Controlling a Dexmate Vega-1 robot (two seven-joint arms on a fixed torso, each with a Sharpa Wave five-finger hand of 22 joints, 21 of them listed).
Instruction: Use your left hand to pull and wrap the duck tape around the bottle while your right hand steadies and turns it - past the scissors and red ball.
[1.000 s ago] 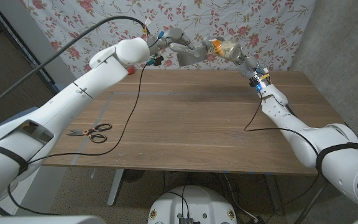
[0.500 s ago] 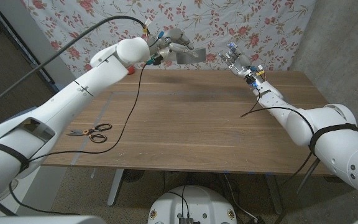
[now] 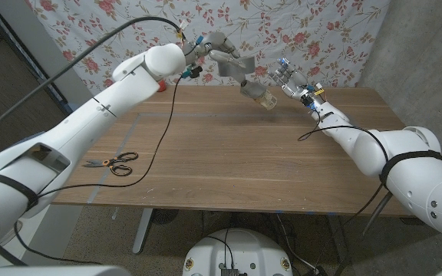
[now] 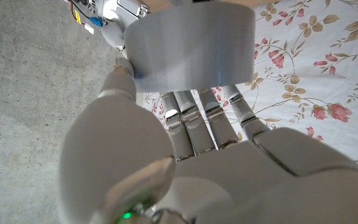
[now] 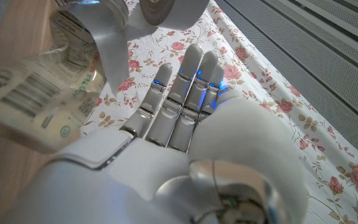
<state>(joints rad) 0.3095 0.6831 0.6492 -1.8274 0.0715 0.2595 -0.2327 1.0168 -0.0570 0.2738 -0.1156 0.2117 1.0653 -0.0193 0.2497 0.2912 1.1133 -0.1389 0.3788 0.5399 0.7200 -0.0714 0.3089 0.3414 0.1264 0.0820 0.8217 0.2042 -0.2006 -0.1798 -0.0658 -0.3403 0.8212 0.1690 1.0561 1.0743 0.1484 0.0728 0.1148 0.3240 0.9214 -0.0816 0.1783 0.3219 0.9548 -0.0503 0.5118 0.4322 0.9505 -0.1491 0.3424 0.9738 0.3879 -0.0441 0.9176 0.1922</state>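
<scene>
Since 0.5 s ago: bottle (image 3: 262, 95) out of right hand (image 3: 290, 75), now dangling tilted from tape strip (image 3: 239, 67) below left hand (image 3: 219, 50). Left clamped on tape roll (image 4: 191, 40); right empty, fingers apart (nearer, just beside bottle). No other containers seen.

We judge this a makeshift robot test room: a plain wooden table (image 3: 229, 153) stands before a floral cloth backdrop (image 3: 298, 23), flanked by a bare concrete wall (image 3: 420, 46), with loose black cables (image 3: 163, 130) trailing across the tabletop.
</scene>
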